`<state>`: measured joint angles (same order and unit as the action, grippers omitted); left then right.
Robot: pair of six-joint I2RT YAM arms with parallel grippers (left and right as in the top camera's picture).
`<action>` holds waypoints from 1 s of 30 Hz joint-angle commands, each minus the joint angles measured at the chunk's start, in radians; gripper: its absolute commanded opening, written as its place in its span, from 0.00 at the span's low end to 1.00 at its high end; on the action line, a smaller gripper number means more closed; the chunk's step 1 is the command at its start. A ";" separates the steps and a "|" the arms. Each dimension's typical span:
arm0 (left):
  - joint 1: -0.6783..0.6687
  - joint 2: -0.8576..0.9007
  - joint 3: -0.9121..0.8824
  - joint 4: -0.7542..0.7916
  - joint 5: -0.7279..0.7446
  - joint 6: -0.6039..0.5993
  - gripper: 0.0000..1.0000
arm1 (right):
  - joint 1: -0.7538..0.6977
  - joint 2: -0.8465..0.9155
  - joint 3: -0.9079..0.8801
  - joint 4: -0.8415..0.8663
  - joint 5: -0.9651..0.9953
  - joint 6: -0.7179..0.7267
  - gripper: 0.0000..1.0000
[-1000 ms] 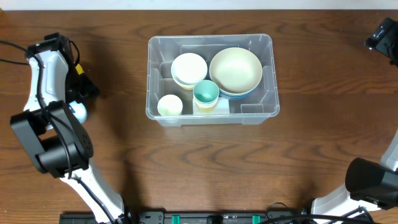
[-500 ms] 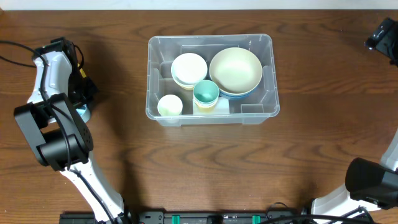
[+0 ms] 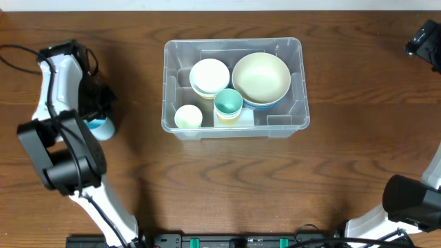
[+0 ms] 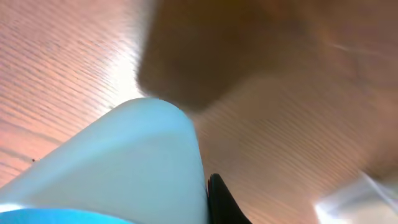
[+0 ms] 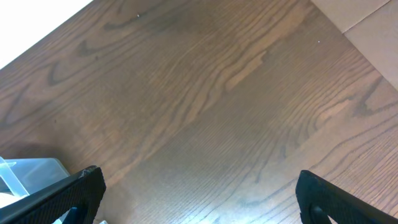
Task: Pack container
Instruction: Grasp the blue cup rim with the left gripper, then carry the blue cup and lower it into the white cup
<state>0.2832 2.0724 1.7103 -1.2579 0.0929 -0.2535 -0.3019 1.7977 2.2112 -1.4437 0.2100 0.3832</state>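
Observation:
The container [image 3: 295, 122] is a large clear bin at the table's middle. In it are a big cream bowl [image 3: 260, 76] nested in a blue one, a white bowl [image 3: 209, 74], a teal cup [image 3: 228, 102] and a small pale cup [image 3: 188, 116]. Left of it, my left gripper [image 3: 98, 117] is shut on a light blue cup [image 3: 102, 127]. That cup [image 4: 118, 162] fills the lower left of the left wrist view, with one black fingertip [image 4: 219, 200] against its side. My right gripper [image 5: 205, 202] hangs open over bare wood at the far right, holding nothing.
A corner of the clear bin [image 5: 28, 173] shows at the lower left of the right wrist view. The right arm's dark parts sit at the top right [image 3: 424, 40] and bottom right [image 3: 412, 200] of the overhead view. Bare wood surrounds the bin.
My left gripper has closed on the light blue cup and shifted a little toward the container with it. The right arm has not moved.

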 commanded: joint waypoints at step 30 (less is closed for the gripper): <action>-0.689 -0.323 -0.005 0.048 -0.012 0.257 0.06 | -0.005 -0.019 0.011 -0.001 0.006 0.013 0.99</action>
<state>-0.4042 1.7023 1.7187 -1.1950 0.1009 -0.0170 -0.3019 1.7977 2.2112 -1.4437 0.2100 0.3832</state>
